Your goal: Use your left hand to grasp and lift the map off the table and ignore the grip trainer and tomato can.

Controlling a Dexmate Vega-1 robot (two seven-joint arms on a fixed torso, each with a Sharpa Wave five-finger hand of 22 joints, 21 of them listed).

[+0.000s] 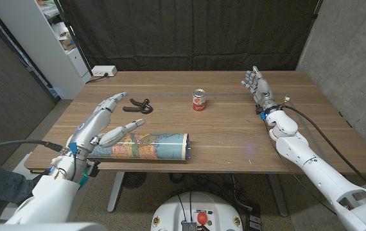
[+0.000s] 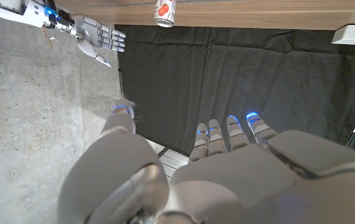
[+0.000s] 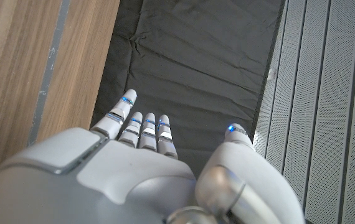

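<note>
Nearest the camera, the left hand (image 1: 109, 122) is seen above the near left part of the desk (image 1: 247, 151), its fingers (image 1: 113, 101) spread wide and straight and its thumb stretched out over the left end of the map (image 1: 149, 145). Nothing is held in it; whether the thumb actually touches the paper cannot be told. In the left wrist view the same hand (image 2: 227, 168) is shown from behind with the fingers (image 2: 218, 134) extended and apart.

The map is rolled up and lies flat on the desk along the near edge, its left end under the hand and its right end pointing toward the middle of the desk. It is judged not yet grasped and not lifted.

The grip trainer (image 1: 138, 104) lies farther back, just beyond the fingertips, apart from the map. The tomato can (image 1: 199, 100) stands upright near the middle of the desk, well apart from both.

The right hand (image 1: 258, 85) is held at the far right of the desk, fingers open and pointing away, with nothing in it.

The approach is judged still under way. Still to be done: the hand lowered over the roll, the fingers closed around it, and the map raised clear of the desk.
</note>
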